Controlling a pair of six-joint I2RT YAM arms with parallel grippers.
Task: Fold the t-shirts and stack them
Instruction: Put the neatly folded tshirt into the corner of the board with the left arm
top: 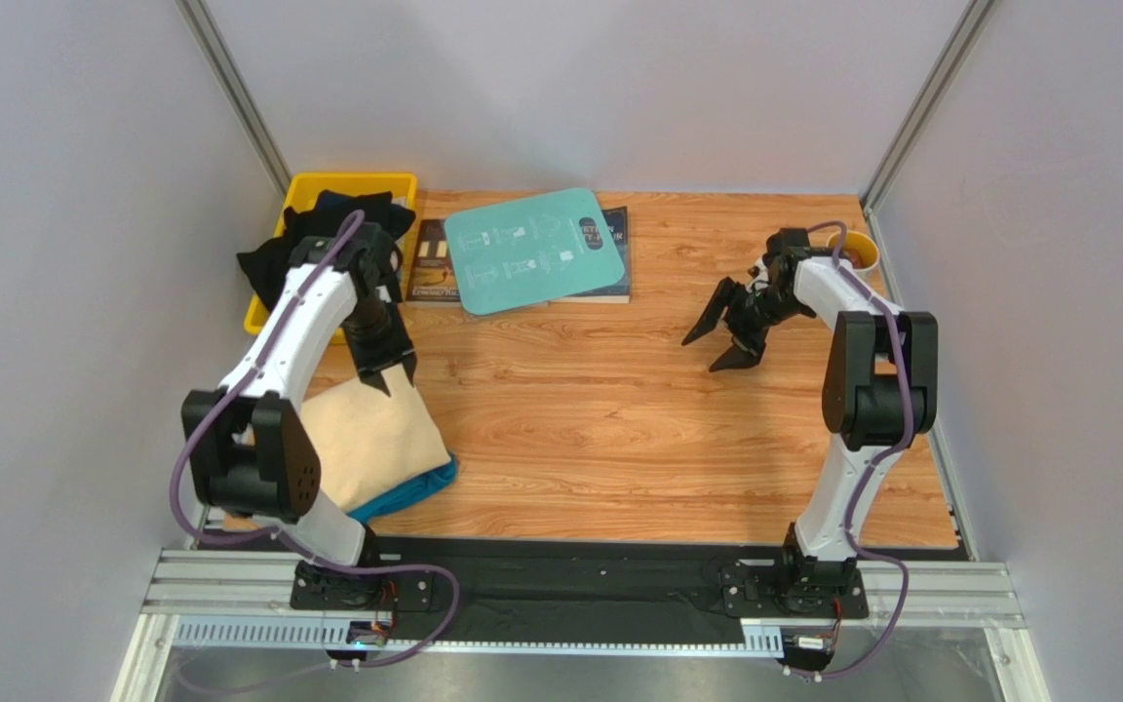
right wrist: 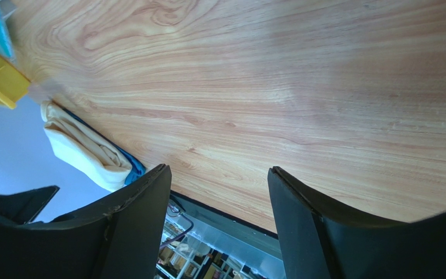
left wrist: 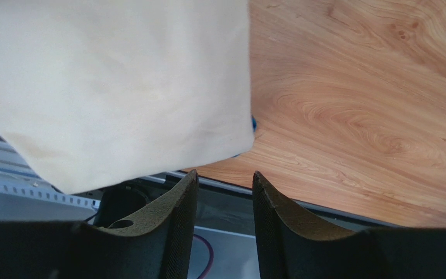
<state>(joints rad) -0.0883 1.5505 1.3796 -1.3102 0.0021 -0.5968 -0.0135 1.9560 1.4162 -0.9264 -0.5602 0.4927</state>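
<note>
A folded cream-yellow t-shirt (top: pixel 367 436) lies at the near left of the table on top of a folded teal-blue t-shirt (top: pixel 414 490), whose edge peeks out beneath. Black t-shirts (top: pixel 322 234) are heaped in the yellow bin (top: pixel 294 192) at the back left. My left gripper (top: pixel 387 378) is open and empty at the far edge of the cream shirt; in the left wrist view the cream shirt (left wrist: pixel 115 87) fills the upper left beyond the gripper (left wrist: pixel 224 177). My right gripper (top: pixel 717 334) is open and empty above bare wood at the right; its wrist view shows the gripper (right wrist: pixel 219 171) and the stack (right wrist: pixel 86 148) far off.
A rigid teal board with white print (top: pixel 538 249) lies on a dark book (top: pixel 439 271) at the back centre. A yellow cup (top: pixel 858 246) stands at the back right corner. Grey walls close in three sides; a black strip and metal rail run along the near edge.
</note>
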